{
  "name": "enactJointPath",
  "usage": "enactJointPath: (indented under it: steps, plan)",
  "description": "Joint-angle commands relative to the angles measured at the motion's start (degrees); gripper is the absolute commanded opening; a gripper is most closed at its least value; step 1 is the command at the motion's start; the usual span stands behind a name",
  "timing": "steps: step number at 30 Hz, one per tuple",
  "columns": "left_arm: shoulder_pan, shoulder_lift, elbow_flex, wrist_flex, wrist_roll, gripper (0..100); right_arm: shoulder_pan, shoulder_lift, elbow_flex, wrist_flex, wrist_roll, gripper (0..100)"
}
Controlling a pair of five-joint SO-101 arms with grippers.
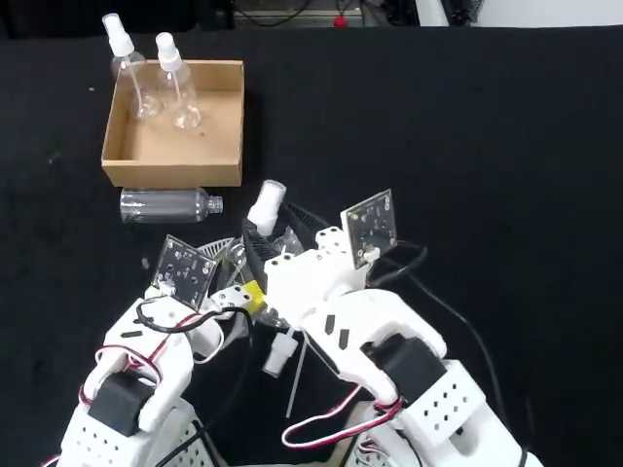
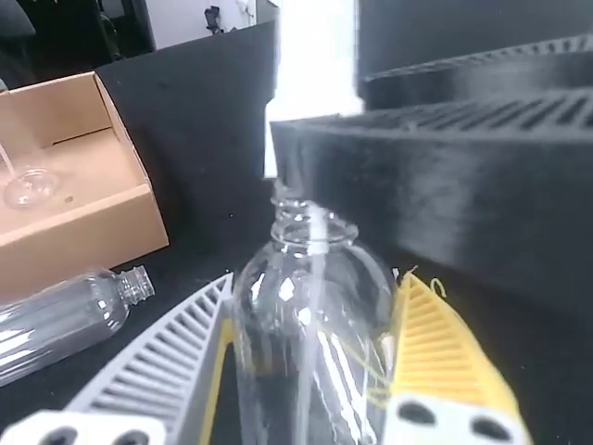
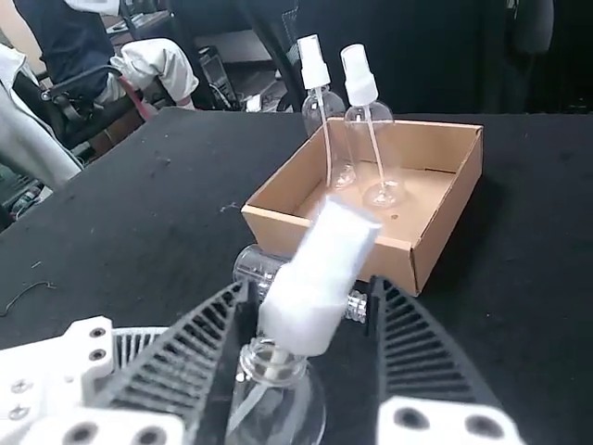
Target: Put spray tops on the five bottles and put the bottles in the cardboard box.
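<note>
1. Scanning the high view: the cardboard box (image 1: 226,122) sits at the far left of the table, and two capped bottles (image 1: 181,97) stand inside it. An uncapped bottle (image 1: 165,205) lies on the cloth just in front of the box. Both arms meet close together at their grippers. The right gripper (image 1: 274,230) holds a spray top (image 1: 266,204) up at an angle. A spare spray top (image 1: 280,352) with its tube lies between the arm bases.
2. Left wrist view: my left gripper (image 2: 310,389) is clamped around a clear held bottle (image 2: 306,315), which is upright with its neck (image 2: 304,222) open. A thin tube seems to run down inside it. The other arm's dark fingers hang right over the neck. The plastic looks slick, so a downward push could twist or slide the bottle in this grip.
3. Right wrist view: the right jaws pinch the spray top, which leans to one side just above the held bottle's neck. I judge it isn't seated yet.
   - Pressing down at this tilt could jam the collar on the rim or kink the tube.
   - The top could also pivot out of the pinch and drop.
   - The uncapped bottle lies just behind, so a wide swing could send it rolling.
</note>
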Motion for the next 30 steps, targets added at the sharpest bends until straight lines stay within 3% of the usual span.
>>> enactJointPath:
  steps: [1,9,15,21,30]
  plan:
    - [0.31,-0.7,-3.03,0.18,0.62,25,-0.79,-0.92,-6.02,4.48,0.79,18.3]
    - [0.31,-0.7,-3.03,-0.09,0.18,25,-0.26,-1.01,-9.71,7.82,1.05,18.3]
    - [0.31,-0.7,-3.03,0.09,0.18,25,5.45,-0.4,-18.15,8.0,4.48,17.9]
    - [0.31,-0.7,-3.03,0.09,0.18,25,12.75,0.75,-20.26,5.8,4.04,4.6]
    - [0.31,-0.7,-3.12,0.09,0.18,25,19.08,21.23,-17.36,-5.27,3.96,8.3]
